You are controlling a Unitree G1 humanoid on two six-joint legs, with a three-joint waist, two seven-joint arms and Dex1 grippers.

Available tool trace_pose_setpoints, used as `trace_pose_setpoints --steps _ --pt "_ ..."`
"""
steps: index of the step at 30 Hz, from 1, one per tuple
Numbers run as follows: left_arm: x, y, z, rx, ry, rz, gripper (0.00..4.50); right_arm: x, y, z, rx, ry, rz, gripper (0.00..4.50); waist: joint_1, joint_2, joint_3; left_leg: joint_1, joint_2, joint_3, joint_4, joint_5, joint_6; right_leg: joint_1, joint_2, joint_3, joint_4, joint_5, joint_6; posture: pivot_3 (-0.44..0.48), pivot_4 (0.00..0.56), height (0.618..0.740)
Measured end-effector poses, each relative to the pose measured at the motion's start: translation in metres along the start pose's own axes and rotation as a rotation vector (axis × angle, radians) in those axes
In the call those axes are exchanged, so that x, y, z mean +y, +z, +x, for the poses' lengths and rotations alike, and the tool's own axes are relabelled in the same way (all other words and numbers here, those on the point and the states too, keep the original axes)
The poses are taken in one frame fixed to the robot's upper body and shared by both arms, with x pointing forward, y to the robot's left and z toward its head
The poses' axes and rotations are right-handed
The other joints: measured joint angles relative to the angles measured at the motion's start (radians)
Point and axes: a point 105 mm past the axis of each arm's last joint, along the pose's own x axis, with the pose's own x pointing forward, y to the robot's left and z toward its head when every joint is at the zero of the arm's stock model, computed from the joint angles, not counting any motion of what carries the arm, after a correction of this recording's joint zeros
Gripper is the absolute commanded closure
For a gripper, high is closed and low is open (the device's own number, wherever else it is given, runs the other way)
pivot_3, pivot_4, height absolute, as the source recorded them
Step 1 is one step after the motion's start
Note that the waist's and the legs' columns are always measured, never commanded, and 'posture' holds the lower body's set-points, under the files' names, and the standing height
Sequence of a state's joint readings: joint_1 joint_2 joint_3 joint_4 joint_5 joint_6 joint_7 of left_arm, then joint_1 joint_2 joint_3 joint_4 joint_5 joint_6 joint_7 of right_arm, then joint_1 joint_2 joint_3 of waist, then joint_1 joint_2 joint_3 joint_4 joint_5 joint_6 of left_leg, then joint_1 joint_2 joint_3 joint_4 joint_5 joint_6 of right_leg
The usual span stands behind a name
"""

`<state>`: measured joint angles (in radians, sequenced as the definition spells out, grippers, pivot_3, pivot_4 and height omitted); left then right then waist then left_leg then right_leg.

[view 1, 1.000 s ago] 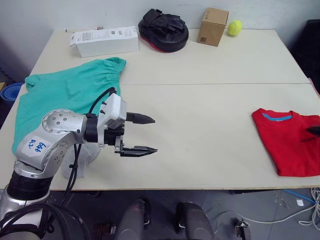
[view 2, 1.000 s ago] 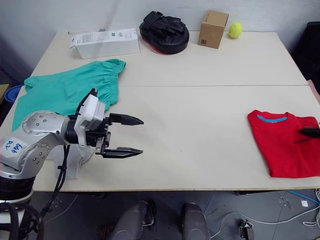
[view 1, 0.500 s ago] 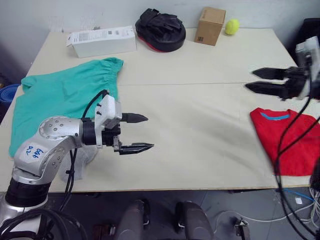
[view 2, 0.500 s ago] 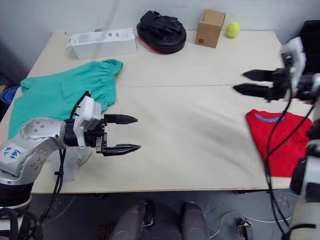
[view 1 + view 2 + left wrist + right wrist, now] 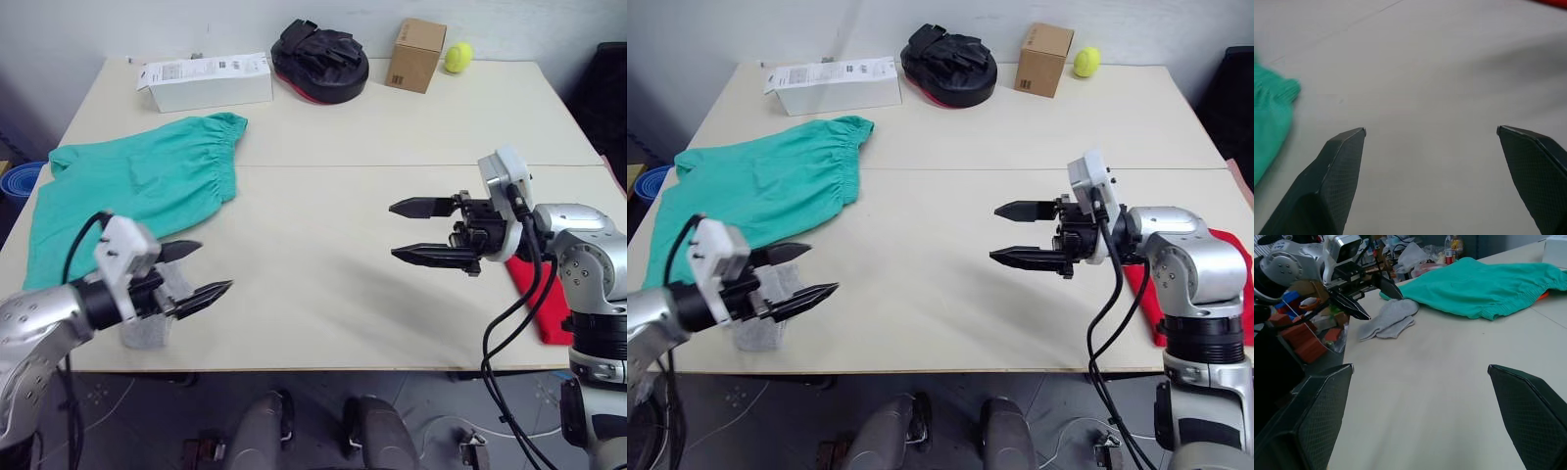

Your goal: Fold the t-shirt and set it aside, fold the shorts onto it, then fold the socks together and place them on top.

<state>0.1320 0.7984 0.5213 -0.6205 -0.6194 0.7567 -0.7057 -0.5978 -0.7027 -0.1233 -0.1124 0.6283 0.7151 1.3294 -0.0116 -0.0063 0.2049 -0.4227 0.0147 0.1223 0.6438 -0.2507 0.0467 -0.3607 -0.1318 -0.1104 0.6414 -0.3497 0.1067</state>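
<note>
The teal-green shorts (image 5: pixel 137 196) lie spread out on the table's left side. Light grey socks (image 5: pixel 1388 320) rest near the front left edge, just behind my left gripper (image 5: pixel 214 266), which hovers open and holds nothing. The red t-shirt (image 5: pixel 1231 257) lies at the right edge, mostly hidden behind my right arm. My right gripper (image 5: pixel 393 231) is open and empty above the bare middle-right of the table, pointing left toward the shorts. About a third of the table's width separates the two grippers.
Along the back edge stand a white box (image 5: pixel 206 80), a black bag (image 5: pixel 320 59), a cardboard box (image 5: pixel 416 54) and a tennis ball (image 5: pixel 457 57). A blue container (image 5: pixel 18 181) sits off the table's left side. A seam crosses the tabletop (image 5: pixel 392 164).
My left arm has drawn back left, toward the front edge by the socks. My right arm swung in from the far right to the middle-right, now covering much of the t-shirt.
</note>
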Motion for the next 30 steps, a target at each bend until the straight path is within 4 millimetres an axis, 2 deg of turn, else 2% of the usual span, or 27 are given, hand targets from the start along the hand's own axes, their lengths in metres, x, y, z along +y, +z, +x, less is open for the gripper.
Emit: trace_pose_setpoints --steps 4,9,13,17,20,24,27,30 --pt "0.016 -0.03 -0.027 0.12 0.178 0.02 0.0 0.001 0.0 0.001 -0.002 0.003 -0.025 0.02 0.002 0.0 0.0 0.0 0.0 0.0 0.0 -0.003 -0.005 0.0 0.0 0.0 -0.002 0.0 0.0 0.0 0.15 0.74" --pt "0.032 -0.025 -0.031 0.131 0.249 0.123 0.0 0.003 -0.004 0.005 0.01 0.025 -0.031 0.02 0.016 -0.001 0.0 0.0 0.0 0.0 0.0 -0.004 -0.005 0.0 -0.002 0.0 -0.005 0.001 -0.001 0.0 0.15 0.74" --pt "0.057 -0.005 -0.008 0.132 0.25 0.282 0.0 0.004 -0.008 0.005 0.02 0.017 -0.026 0.02 0.016 -0.001 0.0 0.0 0.0 0.001 -0.003 -0.004 -0.006 -0.001 -0.002 0.0 -0.005 0.001 -0.002 0.0 0.15 0.74" --pt "0.08 -0.006 0.02 0.193 0.231 0.354 0.0 0.008 -0.012 0.007 0.032 0.001 -0.038 0.02 0.01 -0.002 -0.001 -0.001 -0.001 0.005 -0.012 -0.002 -0.006 -0.007 -0.001 0.001 -0.004 0.002 -0.002 0.0 0.15 0.74" --pt "0.106 -0.006 0.045 0.239 0.246 0.406 0.0 0.012 -0.013 0.008 0.033 -0.02 -0.047 0.02 0.01 -0.002 -0.001 -0.002 0.0 0.011 -0.013 0.003 -0.001 -0.013 0.001 0.0 0.004 0.002 -0.002 0.0 0.15 0.74" --pt "0.119 -0.013 0.072 0.289 0.215 0.456 0.0 0.015 -0.01 0.011 0.021 -0.039 -0.062 0.02 0.005 -0.004 -0.001 -0.002 0.0 0.019 -0.012 0.004 0.002 -0.015 0.001 0.0 0.005 0.002 -0.001 0.0 0.15 0.74" --pt "0.127 -0.013 0.084 0.298 0.201 0.476 0.63 0.015 -0.009 0.012 0.015 -0.058 -0.068 0.0 0.008 -0.007 -0.001 -0.002 0.0 0.021 -0.01 0.005 0.004 -0.015 0.0 0.002 0.005 0.003 0.001 0.0 0.15 0.74" --pt "0.131 -0.015 0.093 0.314 0.184 0.498 1.6 0.013 -0.009 0.012 0.011 -0.083 -0.064 0.0 0.009 -0.008 -0.001 -0.001 0.0 0.022 -0.007 0.004 0.006 -0.015 -0.002 0.004 0.004 0.004 0.002 0.0 0.15 0.74"
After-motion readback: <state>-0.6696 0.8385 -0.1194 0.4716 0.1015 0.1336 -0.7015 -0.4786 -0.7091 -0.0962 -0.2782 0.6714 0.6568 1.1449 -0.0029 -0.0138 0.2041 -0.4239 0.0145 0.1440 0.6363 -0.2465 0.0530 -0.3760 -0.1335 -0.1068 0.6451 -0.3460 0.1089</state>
